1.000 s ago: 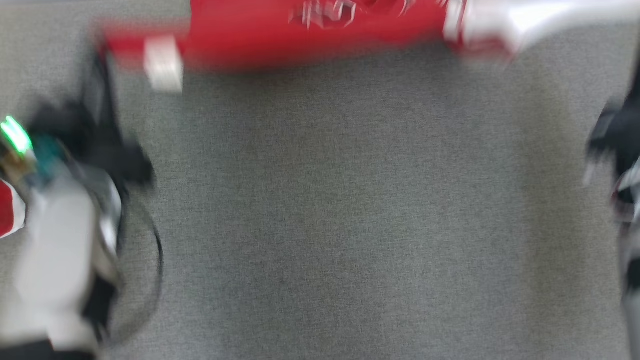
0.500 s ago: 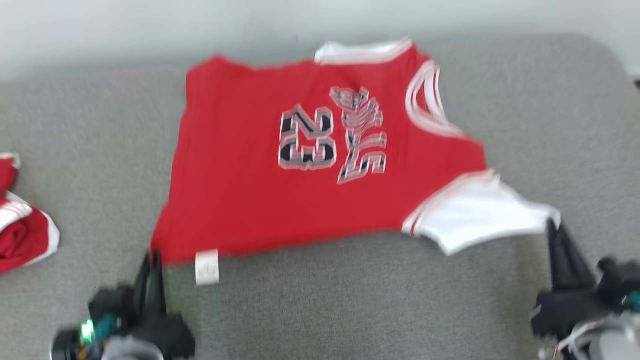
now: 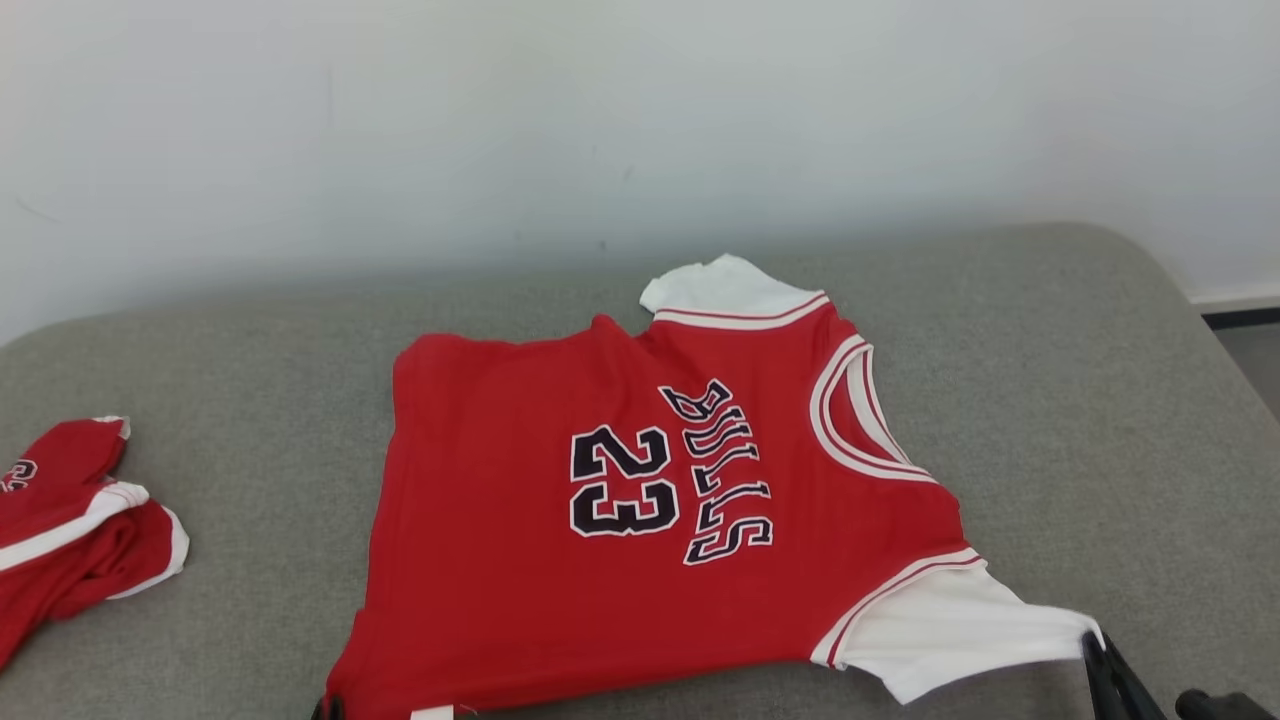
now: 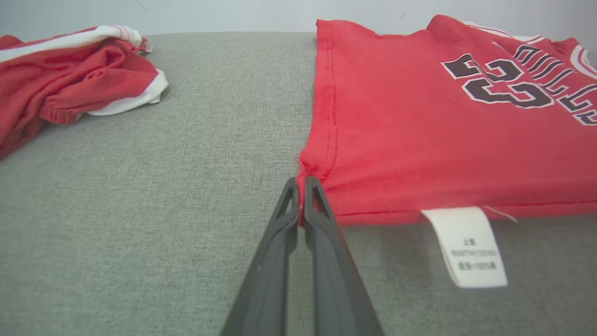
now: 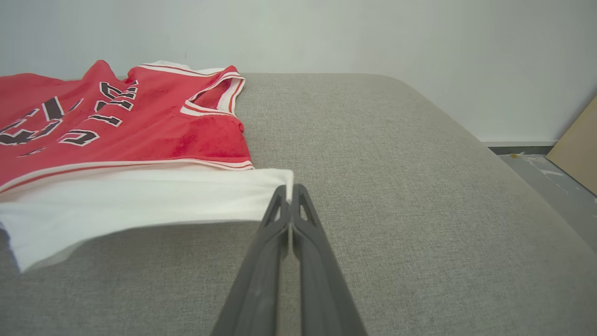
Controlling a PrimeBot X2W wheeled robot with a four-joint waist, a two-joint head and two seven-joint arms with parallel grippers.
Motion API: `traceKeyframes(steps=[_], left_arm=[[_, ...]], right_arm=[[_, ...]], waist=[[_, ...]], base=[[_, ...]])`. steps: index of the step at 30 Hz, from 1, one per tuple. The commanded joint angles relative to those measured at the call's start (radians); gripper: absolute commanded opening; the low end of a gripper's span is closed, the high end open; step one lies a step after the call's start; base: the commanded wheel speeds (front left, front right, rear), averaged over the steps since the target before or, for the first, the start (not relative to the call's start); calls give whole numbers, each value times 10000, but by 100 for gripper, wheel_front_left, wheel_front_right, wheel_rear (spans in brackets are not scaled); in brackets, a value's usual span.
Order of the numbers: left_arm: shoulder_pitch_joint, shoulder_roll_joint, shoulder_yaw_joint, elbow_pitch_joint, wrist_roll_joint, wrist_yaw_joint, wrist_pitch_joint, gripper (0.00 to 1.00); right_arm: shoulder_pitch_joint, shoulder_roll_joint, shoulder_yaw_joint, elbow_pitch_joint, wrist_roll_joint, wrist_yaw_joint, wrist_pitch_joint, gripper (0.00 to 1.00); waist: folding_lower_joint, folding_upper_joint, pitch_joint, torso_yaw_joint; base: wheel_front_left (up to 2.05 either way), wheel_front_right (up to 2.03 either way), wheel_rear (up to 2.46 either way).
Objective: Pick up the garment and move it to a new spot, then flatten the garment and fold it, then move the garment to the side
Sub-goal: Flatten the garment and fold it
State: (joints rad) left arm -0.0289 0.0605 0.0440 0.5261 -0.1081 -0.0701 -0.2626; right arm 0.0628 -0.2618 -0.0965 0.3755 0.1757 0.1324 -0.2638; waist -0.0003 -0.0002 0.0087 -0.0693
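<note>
1. Far left: a second red garment (image 3: 70, 520) lies bunched on the grey padded surface (image 3: 1100, 380), well apart from the jersey (image 3: 500, 580). Judged risk: if the jersey is later moved to that side, it could drag over or tangle with this pile.
2. Left gripper (image 4: 301, 186): fingers together, clamped on the jersey's near hem corner. The bite takes only the very corner, so a sharp pull could strip the cloth out. The white care label (image 4: 471, 247) sticks out just beside the grip and may end up folded to the outside.
3. Centre: the jersey lies spread, print up, on the middle of the surface. Its far edge ripples and the far sleeve (image 3: 725, 290) is rucked. Any crease left there would likely be folded in.
4. Right gripper (image 5: 289, 193): fingers together, clamped on the outer corner of the near white sleeve (image 5: 140, 196), which sits slightly raised. Unequal pull between the two arms would skew the garment or stretch this sleeve.
5. Orientation: the hem points to the robot's left and the neck opening to its right. The long axis runs left to right across the surface, and the lettering reads sideways.
</note>
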Motion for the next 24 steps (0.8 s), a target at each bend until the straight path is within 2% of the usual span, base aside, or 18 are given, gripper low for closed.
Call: traceKeyframes(steps=[1, 12, 17, 20, 24], left_arm=[[329, 11, 160, 22, 82, 12, -32, 0], [1545, -64, 396, 316, -100, -56, -32, 0], [1553, -73, 384, -133, -138, -138, -32, 0], [1305, -79, 333, -452, -125, -201, -32, 0], [834, -85, 241, -510, 66, -288, -32, 0]], right_arm=[[375, -67, -25, 37, 93, -34, -7, 0], [1522, -178, 453, -149, 221, -34, -6, 0], [1981, -251, 488, -953, 400, -34, -7, 0], [1715, -142, 451, -1543, 723, -34, -7, 0], [1030, -352, 837, -1794, 805, -32, -6, 0]], waist=[[3, 2, -523, 92], [3, 2, -945, 73], [3, 2, -867, 205], [3, 2, -716, 223], [3, 2, -517, 209]], base=[[0, 0, 0], [0, 0, 0], [0, 0, 0], [0, 0, 0], [0, 0, 0]])
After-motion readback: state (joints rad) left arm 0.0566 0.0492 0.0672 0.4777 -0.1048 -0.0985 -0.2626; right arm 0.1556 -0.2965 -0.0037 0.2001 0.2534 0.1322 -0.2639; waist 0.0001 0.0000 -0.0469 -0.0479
